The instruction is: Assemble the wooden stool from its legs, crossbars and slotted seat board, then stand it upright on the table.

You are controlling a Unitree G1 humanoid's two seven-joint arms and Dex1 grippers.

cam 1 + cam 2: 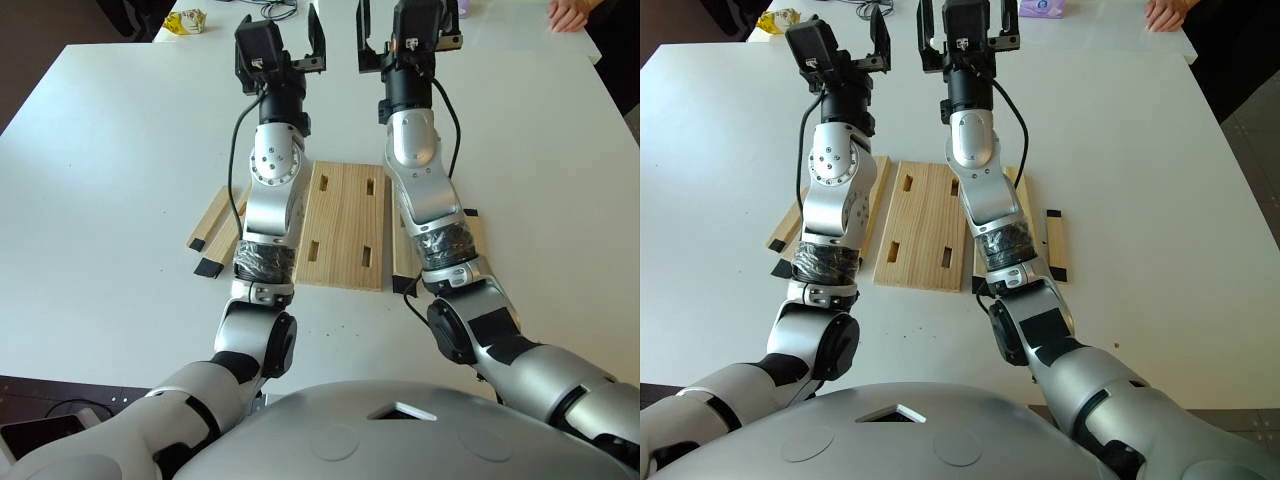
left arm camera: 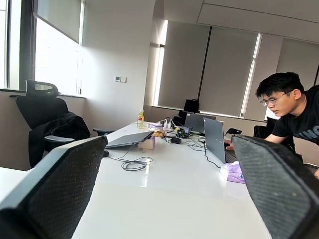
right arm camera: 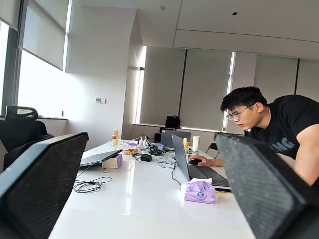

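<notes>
The slotted seat board [image 1: 345, 225] lies flat on the white table [image 1: 100, 180], between my two forearms. Wooden legs and crossbars with black ends lie on both sides of it: one group to its left [image 1: 212, 230], another to its right [image 1: 1055, 245], partly under my right arm. My left gripper [image 1: 283, 35] is held up over the table's far edge, well past the board, open and empty; its dark pads [image 2: 55, 189] stand wide apart. My right gripper [image 1: 410, 30] is level with it, open too, nothing between its pads [image 3: 259, 189].
A second table beyond carries a yellow object [image 1: 186, 20], cables [image 2: 133, 164], a purple tissue pack [image 3: 200, 191] and laptops [image 3: 192, 167]. A person's hand [image 1: 570, 12] rests at its far right. Bare tabletop lies on either side of the wooden parts.
</notes>
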